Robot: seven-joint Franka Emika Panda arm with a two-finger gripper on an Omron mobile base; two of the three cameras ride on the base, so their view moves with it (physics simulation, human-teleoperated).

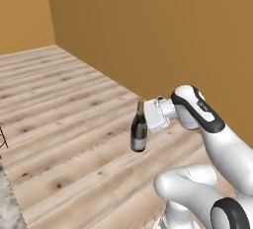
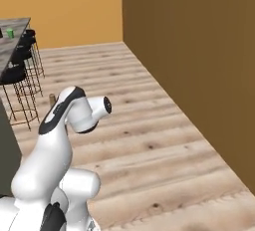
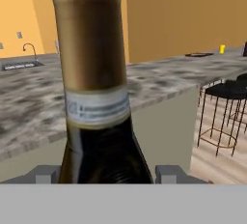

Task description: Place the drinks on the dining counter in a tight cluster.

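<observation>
- The pincer (image 1: pixel 143 119) was closed partway on the wine bottle (image 1: pixel 139 130), gripping its neck; the bottle hung upright in the air above the plank floor (image 1: pixel 64 124).
- Beyond the pincer lay the dining counter (image 3: pixel 159 80), its marbled top grey-brown; black bar stools (image 3: pixel 223 114) stood beside it.
- Orange-brown walls (image 1: pixel 163 30) enclosed the room.

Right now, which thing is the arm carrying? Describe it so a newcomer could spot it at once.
Start at the white robot arm over the pale plank floor beside the ochre wall. At its tip the pincer grips the neck of an upright dark glass wine bottle. Its gold foil neck and pale label mark it out, hanging clear of the floor.
</observation>
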